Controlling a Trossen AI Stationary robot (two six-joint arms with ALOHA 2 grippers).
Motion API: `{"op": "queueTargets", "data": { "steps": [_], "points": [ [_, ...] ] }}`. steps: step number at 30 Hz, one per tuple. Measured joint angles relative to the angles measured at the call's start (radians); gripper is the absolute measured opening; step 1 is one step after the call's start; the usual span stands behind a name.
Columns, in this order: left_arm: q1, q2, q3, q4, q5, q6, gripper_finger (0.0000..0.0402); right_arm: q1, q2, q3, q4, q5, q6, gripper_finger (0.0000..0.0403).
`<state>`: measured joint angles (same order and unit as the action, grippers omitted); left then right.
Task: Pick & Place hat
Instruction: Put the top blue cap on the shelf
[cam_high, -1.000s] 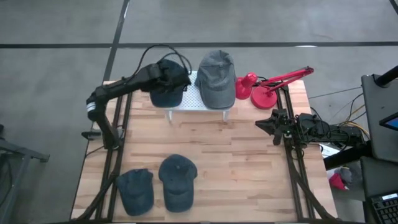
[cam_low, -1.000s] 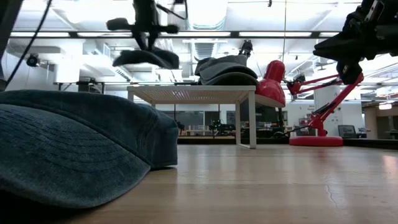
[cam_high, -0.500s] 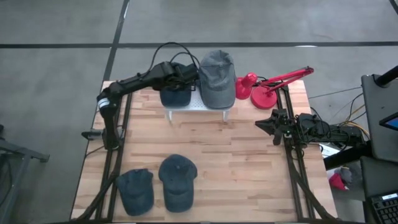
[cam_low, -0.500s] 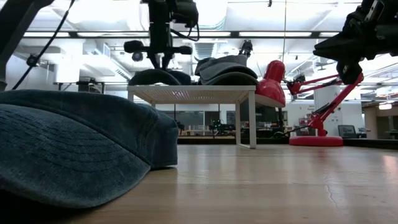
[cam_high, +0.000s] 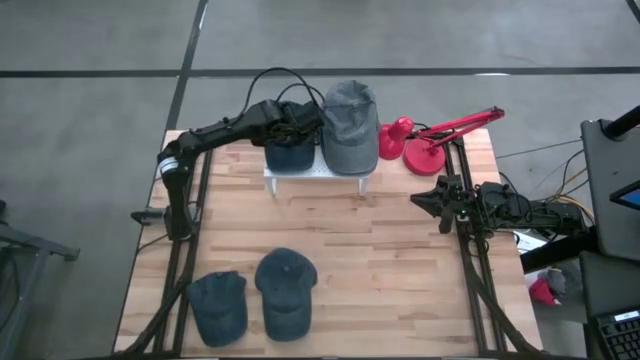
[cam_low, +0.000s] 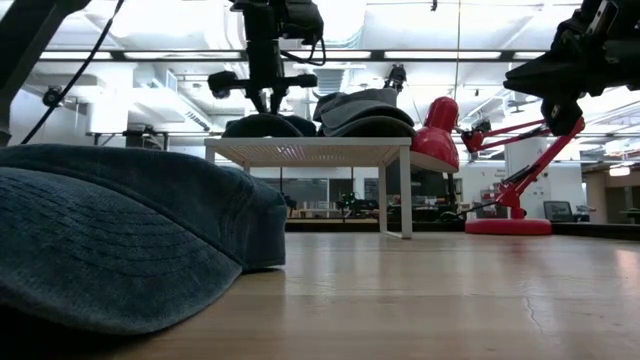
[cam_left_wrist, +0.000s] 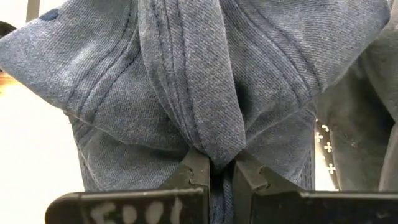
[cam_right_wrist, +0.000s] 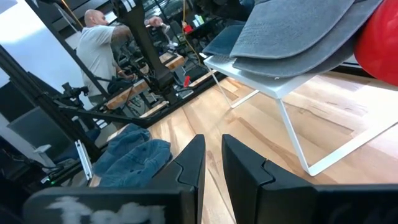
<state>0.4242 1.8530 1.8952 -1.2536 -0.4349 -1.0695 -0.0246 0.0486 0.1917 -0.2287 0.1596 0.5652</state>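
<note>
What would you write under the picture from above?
Left hand sets a blue hat on the white stand.

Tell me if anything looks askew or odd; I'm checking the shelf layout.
Nothing is spilled or damaged. The dark blue hat on the white stand is bunched where the left gripper pinches a fold of it, crowding the grey hat.

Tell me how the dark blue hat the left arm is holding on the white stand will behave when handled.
Probably floppy: the dark blue hat bunches into a fold where the left gripper pinches it. Likely light, since that pinch of fabric alone holds it. Unlikely to roll or slide, as it sits slumped on the white stand beside the grey hat.
</note>
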Motion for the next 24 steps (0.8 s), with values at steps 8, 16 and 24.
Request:
{"op": "queueTargets", "data": {
  "steps": [8, 16, 24],
  "points": [
    [-0.001, 0.000, -0.003, 0.007, 0.018, -0.002, 0.0039, 0.000, 0.000, 0.000, 0.000, 0.000, 0.000, 0.0052],
    [-0.007, 0.000, -0.003, 0.029, 0.045, 0.031, 0.0060, 0.000, 0.000, 0.000, 0.000, 0.000, 0.000, 0.0052],
    [-0.013, 0.000, -0.003, 0.032, 0.059, 0.079, 0.0098, 0.000, 0.000, 0.000, 0.000, 0.000, 0.000, 0.0052]
  ]
}}
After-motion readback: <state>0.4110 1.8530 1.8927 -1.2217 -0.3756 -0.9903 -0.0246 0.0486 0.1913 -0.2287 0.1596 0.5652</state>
